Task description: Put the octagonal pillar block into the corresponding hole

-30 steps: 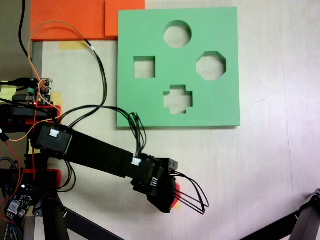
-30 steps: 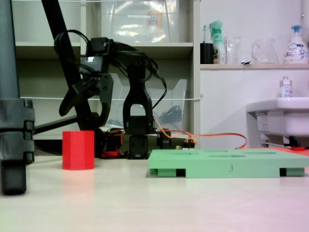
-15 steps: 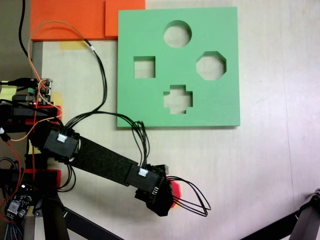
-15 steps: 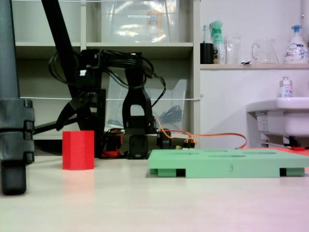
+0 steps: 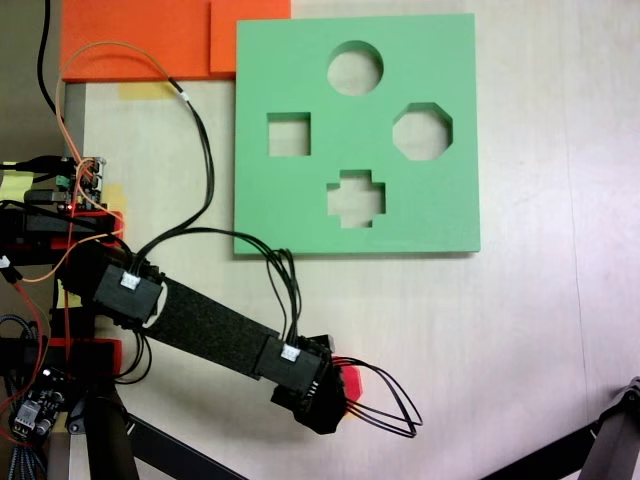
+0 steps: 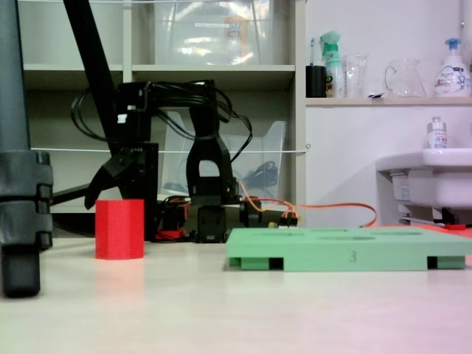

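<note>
We see a pale, light-coloured tabletop [image 6: 243, 310] under even indoor light; behind it stands a beige shelving unit [image 6: 221, 70] holding a clear plastic box [image 6: 214, 29]; to the right a white wall [image 6: 354, 169], a shelf of bottles and jugs [image 6: 383, 70], and a white sink [image 6: 428, 177].

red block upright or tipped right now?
Upright. In a fixed view the octagonal pillar block stands on the table with vertical sides and a level top; the end effector is lowered beside it.
</note>
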Tool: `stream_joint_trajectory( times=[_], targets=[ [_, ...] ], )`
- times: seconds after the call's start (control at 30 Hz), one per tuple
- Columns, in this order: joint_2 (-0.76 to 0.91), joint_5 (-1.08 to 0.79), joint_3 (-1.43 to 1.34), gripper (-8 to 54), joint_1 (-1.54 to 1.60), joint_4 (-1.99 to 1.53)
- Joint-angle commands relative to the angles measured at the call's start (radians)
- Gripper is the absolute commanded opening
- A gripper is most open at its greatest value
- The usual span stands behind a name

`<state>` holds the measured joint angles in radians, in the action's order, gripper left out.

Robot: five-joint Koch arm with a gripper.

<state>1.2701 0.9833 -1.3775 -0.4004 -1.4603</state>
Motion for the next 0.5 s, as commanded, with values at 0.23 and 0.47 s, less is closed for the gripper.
stream_joint_trajectory(
  times=[0.23, 0.47],
  targets=[
    [0.003, 0.011, 0.006, 27.4, -0.009, 0.023],
    [0.078, 0.051, -0.035, 19.2, 0.002, 0.021]
  ],
)
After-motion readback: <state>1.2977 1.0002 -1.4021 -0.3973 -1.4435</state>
